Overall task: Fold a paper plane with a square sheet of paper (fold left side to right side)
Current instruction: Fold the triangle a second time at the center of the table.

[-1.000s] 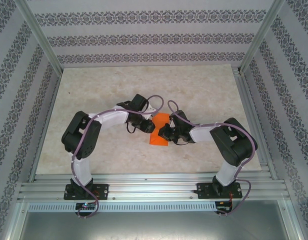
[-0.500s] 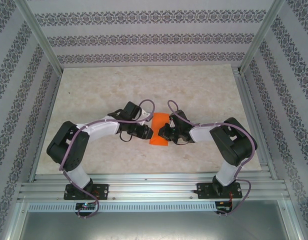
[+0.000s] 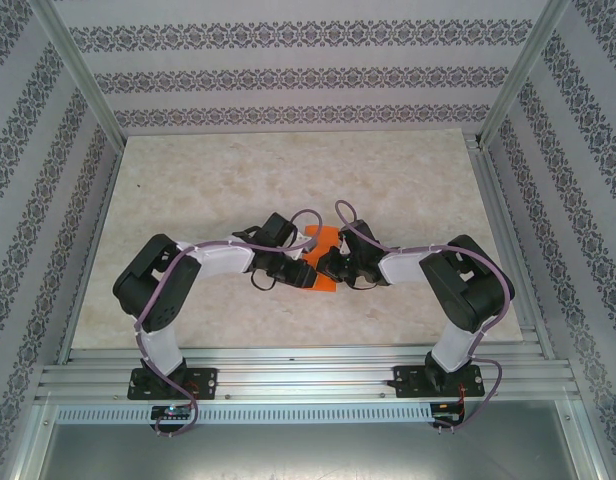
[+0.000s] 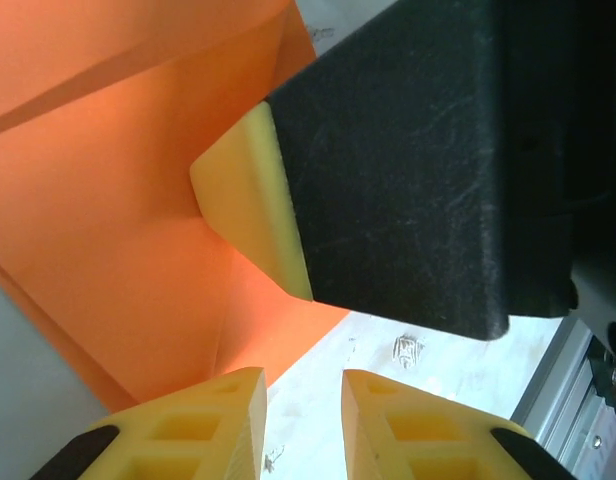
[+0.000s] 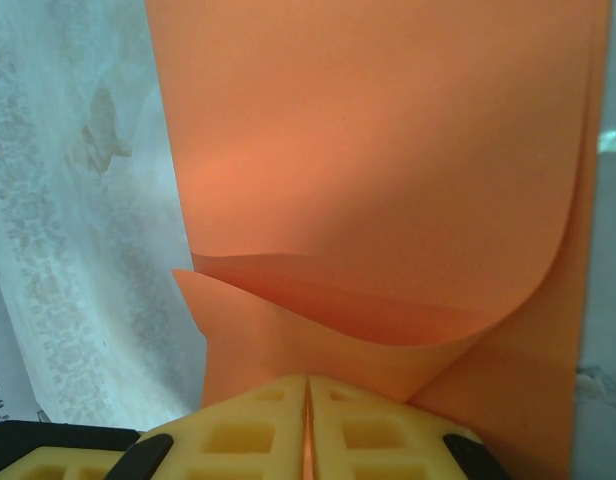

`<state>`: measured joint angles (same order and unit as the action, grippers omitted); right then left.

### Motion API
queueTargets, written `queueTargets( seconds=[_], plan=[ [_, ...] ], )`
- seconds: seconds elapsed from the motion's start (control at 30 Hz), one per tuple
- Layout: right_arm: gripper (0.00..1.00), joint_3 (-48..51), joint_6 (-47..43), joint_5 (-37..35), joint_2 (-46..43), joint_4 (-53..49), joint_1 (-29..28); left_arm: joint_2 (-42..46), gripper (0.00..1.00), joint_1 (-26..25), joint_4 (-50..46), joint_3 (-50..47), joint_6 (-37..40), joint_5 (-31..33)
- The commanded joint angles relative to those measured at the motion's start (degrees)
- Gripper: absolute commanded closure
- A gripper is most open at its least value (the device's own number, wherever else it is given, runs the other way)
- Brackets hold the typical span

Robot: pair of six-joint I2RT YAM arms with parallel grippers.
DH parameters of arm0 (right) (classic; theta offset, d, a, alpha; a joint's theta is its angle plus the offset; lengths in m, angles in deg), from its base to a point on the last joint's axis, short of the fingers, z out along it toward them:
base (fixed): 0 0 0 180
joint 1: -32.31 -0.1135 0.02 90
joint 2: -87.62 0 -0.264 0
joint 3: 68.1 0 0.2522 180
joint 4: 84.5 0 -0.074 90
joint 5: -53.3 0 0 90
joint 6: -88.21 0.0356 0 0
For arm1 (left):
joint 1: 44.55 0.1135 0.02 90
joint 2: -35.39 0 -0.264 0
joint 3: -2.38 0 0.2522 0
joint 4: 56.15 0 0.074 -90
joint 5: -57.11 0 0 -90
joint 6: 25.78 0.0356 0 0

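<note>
- The square sheet of paper (image 3: 322, 240) lies in the middle of the worktop (image 3: 238, 180). It is already creased into a narrower shape, and its long axis runs away from the arm bases with a slight tilt.
- It sits between the two arms. The left gripper (image 3: 294, 270) is at its left edge, and the right gripper (image 3: 329, 264) reaches over it from the right.
- In the right wrist view the fingers (image 5: 258, 410) are pressed together, pinching the paper's edge. Ahead of them an upper layer bows up off the lower one instead of lying flat.
- In the left wrist view the fingers (image 4: 213, 420) stand a little apart, with bare worktop in the gap and nothing between them. The orange sheet lies just ahead, and the right gripper's yellow pad is on or just over it; I cannot tell which.
- The fold goes left to right across the long axis, so what matters is that the free left side lies directly ahead of the left gripper, the nearer arm. The right gripper probably serves as the anchor.
- The bowed layer could shift the crease.
</note>
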<state>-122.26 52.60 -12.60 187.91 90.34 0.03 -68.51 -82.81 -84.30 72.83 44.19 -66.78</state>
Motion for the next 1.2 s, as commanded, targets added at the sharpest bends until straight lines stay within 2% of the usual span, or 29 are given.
queueTargets(
  seconds=[0.0,0.23,0.6,0.8,0.97,1.17],
  plan=[
    [0.90,1.5,-0.5,-4.4,3.8,-6.6,-0.9,-0.7,0.73,-0.5,-0.4,1.9,0.3,1.7],
    [0.90,1.5,-0.8,-4.7,3.6,-7.1,-0.9,-1.9,0.73,-0.5,-4.2,3.0,2.7,6.0],
    [0.89,1.5,-1.2,-4.1,2.6,-5.3,-0.8,-4.0,0.74,-0.5,-5.0,1.8,3.5,8.4],
    [0.89,-0.6,-5.5,-3.3,-2.6,-7.8,0.7,-4.8,0.75,-0.6,-5.0,0.2,3.6,9.1],
    [0.93,-3.1,-8.4,-3.4,-5.5,-13.2,1.3,-4.8,0.76,-0.8,-4.9,-1.0,3.4,10.0],
    [0.97,-2.8,-5.4,-1.1,-3.6,-8.9,-0.2,-5.6,0.77,-1.3,-4.9,-0.4,3.4,10.6]
  ],
)
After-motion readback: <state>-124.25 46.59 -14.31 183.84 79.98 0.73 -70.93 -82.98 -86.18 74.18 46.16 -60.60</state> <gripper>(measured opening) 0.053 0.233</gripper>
